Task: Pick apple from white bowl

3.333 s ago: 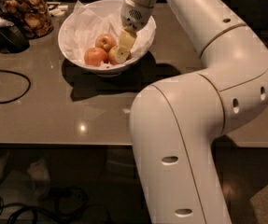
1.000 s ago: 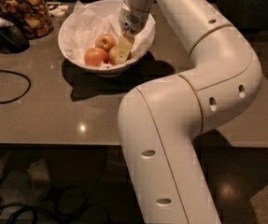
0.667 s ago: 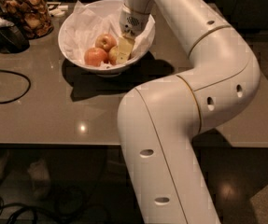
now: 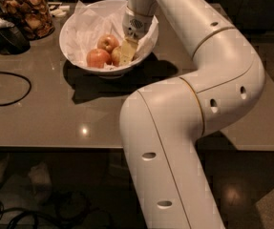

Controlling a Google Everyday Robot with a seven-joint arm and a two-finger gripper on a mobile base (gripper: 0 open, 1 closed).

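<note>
The white bowl [image 4: 74,25], lined with crumpled white paper, stands on the grey table at the back. Three apples lie in it. A golden, least red apple [image 4: 115,55] lies at the front right, partly hidden behind my gripper. A pink-red apple [image 4: 98,58] lies to its left and another apple [image 4: 108,43] behind them. My gripper [image 4: 126,56] reaches down into the bowl from the right and sits right against the golden apple.
A glass jar [image 4: 29,11] of brown snacks stands at the back left beside a dark utensil [image 4: 5,32]. A black cable [image 4: 5,87] loops on the table's left. My arm's large body [image 4: 174,128] covers the table's front right. Cables lie on the floor below.
Since the earliest frame my arm's elbow has swung left. The gripper has stayed low in the bowl beside the golden apple, with almost no movement in the last second.
</note>
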